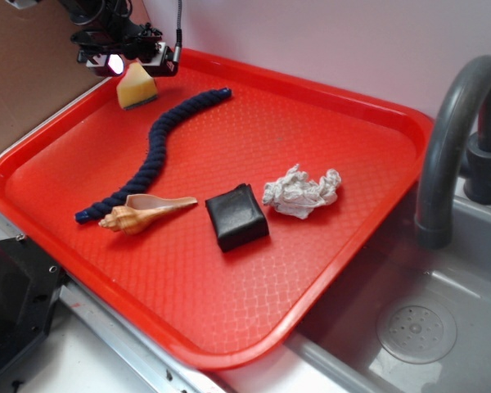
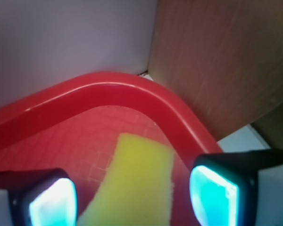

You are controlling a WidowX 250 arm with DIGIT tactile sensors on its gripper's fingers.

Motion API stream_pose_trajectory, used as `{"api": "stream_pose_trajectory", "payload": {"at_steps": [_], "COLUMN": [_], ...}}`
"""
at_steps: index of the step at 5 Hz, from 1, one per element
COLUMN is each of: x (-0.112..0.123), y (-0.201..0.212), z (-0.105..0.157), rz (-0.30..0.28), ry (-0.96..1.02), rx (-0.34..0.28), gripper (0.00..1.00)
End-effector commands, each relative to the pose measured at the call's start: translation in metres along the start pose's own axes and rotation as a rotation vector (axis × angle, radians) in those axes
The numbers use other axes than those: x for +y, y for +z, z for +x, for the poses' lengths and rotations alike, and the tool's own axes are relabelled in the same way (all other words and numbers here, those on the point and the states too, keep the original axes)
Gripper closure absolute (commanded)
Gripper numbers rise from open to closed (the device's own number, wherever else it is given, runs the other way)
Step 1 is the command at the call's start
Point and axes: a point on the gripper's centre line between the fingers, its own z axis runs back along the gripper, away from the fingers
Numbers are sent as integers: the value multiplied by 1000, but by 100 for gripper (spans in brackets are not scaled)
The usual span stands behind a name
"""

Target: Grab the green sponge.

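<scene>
Jaws on my black gripper (image 1: pixel 124 62) are spread open, one pad each side of the yellow foam sponge with the dark greenish face (image 1: pixel 136 88), and I can't tell if either pad touches it. It sits by the far left corner of the red plastic tray (image 1: pixel 229 327), lying flat. Wrist view shows its yellow foam (image 2: pixel 132 188) between the glowing fingertips (image 2: pixel 212 195).

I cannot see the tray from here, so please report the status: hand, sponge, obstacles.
Hand open, straddling the green sponge. Sponge in the tray's far corner, not yet gripped. Blue rope close by, not blocking.
</scene>
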Motion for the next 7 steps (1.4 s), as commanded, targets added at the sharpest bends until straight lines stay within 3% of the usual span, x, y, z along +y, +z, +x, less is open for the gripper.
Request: {"api": "stream_pose_trajectory", "payload": {"at_steps": [1,3,4,6,7], "x": [10,11,10,12,5], "y": [5,-5,-4,16,62], "z": [12,8,9,8,10], "rz": [-40,-8,3,35,41], "ry": [15,1,10,19,-1], "rx": [43,93,91,110,135], "gripper": [0,0,100,100,100]}}
